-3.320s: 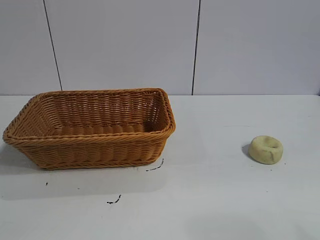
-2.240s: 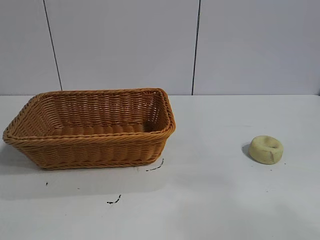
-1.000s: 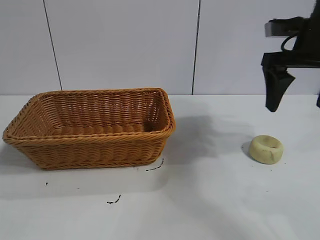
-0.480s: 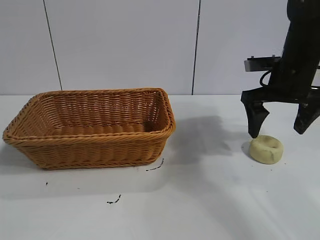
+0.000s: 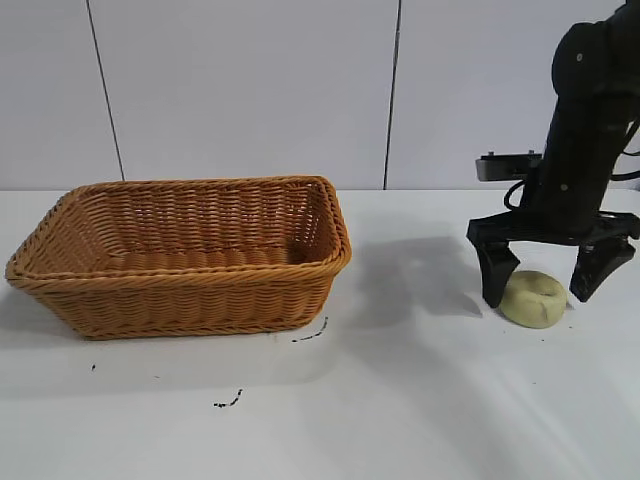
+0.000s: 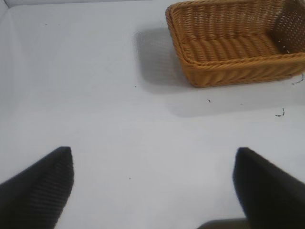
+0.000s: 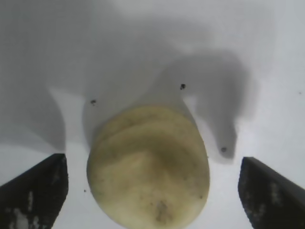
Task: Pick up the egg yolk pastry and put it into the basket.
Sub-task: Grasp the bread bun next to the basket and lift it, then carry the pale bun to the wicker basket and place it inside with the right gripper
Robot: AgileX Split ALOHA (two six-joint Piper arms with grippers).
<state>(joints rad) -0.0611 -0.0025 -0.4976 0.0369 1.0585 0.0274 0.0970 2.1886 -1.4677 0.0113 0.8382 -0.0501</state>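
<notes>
The egg yolk pastry (image 5: 534, 298), a small pale yellow bun with a dimpled top, lies on the white table at the right. My right gripper (image 5: 541, 290) has come down over it, open, one black finger on each side with a gap to the bun. The right wrist view shows the pastry (image 7: 148, 164) between the two fingertips (image 7: 40, 191), untouched. The orange-brown wicker basket (image 5: 120, 282) stands at the left, with nothing in it. My left gripper (image 6: 153, 183) hovers open over bare table, with the basket (image 6: 228, 71) farther off.
A few small black marks (image 5: 228, 402) dot the table in front of the basket. Bare white tabletop lies between basket and pastry. A pale panelled wall (image 5: 250, 90) closes the back.
My right arm has come down from above until its fingers straddle the pastry at table level, and the fingers have narrowed a little. The pastry and basket have not moved.
</notes>
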